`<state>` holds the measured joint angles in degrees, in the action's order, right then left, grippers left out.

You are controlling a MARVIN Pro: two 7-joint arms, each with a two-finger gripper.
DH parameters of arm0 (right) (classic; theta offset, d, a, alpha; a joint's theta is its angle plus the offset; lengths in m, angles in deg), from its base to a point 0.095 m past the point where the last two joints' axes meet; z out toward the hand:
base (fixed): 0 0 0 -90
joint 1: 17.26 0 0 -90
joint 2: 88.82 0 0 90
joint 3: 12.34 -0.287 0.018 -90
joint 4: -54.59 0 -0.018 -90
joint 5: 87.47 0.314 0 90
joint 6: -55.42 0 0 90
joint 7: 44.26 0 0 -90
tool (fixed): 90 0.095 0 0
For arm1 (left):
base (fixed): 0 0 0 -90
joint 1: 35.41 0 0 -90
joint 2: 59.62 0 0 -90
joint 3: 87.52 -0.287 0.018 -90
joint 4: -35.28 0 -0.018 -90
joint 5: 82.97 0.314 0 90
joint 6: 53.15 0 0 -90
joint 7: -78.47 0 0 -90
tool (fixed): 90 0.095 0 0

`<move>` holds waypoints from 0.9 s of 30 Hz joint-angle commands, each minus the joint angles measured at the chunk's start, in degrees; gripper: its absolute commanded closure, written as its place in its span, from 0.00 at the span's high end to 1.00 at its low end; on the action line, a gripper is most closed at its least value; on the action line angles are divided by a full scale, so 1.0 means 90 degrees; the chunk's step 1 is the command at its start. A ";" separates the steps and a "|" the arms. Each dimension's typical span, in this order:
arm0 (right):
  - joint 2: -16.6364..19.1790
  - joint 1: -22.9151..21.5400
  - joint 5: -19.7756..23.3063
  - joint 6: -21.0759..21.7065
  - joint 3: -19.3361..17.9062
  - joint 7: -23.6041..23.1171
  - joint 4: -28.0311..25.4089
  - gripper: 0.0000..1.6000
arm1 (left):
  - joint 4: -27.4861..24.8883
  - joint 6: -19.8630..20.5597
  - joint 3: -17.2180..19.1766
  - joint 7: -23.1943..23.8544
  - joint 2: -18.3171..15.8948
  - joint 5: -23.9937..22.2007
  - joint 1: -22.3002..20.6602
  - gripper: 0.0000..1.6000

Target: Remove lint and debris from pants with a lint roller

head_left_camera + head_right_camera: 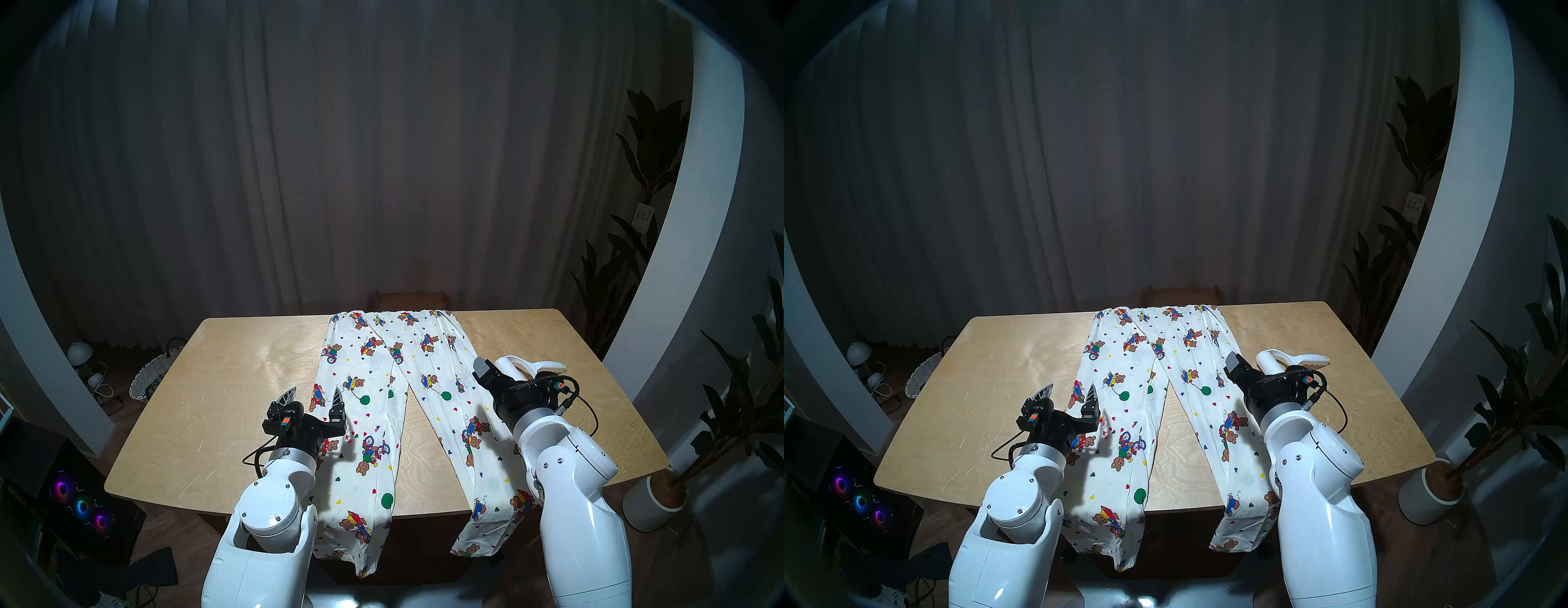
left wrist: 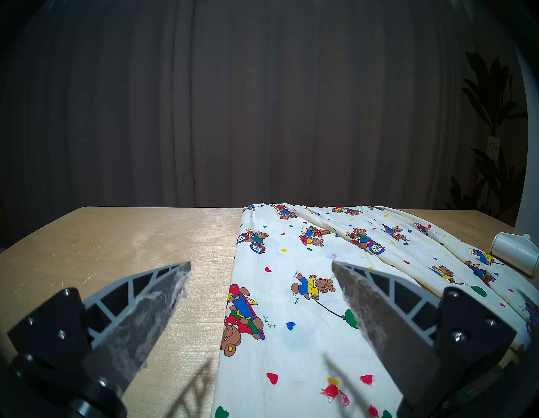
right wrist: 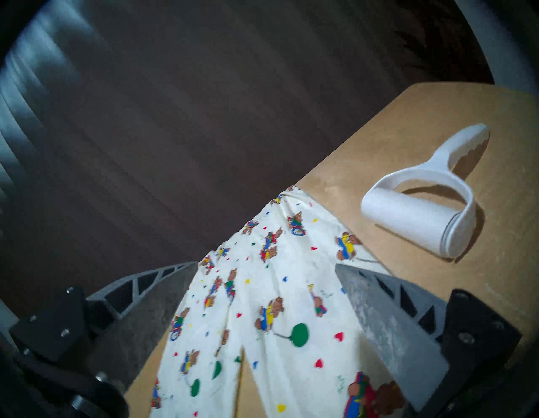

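Cream teddy-bear-print cloth pants [image 1: 382, 407] lie flat on the wooden table [image 1: 220, 382] — cuffs overhang the near edge. All-white plastic lint roller [image 3: 420, 216] sits on bare wood at their 3 o'clock, just beside the cloth. Left gripper [image 1: 312, 397] and right gripper [image 3: 262, 309] both spread, empty — hovering over the pant legs.

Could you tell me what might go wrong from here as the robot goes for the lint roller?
1. The lint roller lies free on the table beside the pants; a push from the open right gripper could roll it away.
2. The pants' legs hang over the near edge, so rolling may drag them off.
3. Fluff clings to the open left gripper fingers and might transfer onto the cloth.
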<state>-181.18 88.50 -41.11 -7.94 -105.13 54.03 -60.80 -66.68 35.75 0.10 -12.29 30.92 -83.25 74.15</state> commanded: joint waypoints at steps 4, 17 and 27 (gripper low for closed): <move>-0.0103 -0.0070 0.1588 0.1171 -0.0216 0.1162 -0.0764 1.00 | -0.0160 -0.0036 0.0012 -0.0003 -0.0005 0.0000 -0.0036 1.00; -0.0100 -0.0343 0.3426 0.1463 -0.0475 0.2476 -0.0795 1.00 | -0.0176 -0.0029 0.0013 -0.0002 -0.0005 -0.0001 -0.0028 1.00; -0.0073 -0.0667 0.4382 0.1095 -0.0698 0.3105 -0.0702 1.00 | -0.0177 -0.0028 0.0013 -0.0002 -0.0005 -0.0001 -0.0027 1.00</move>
<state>-181.82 85.20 -6.89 5.41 -110.74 79.43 -66.40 -66.84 35.76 0.10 -12.29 30.92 -83.25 74.18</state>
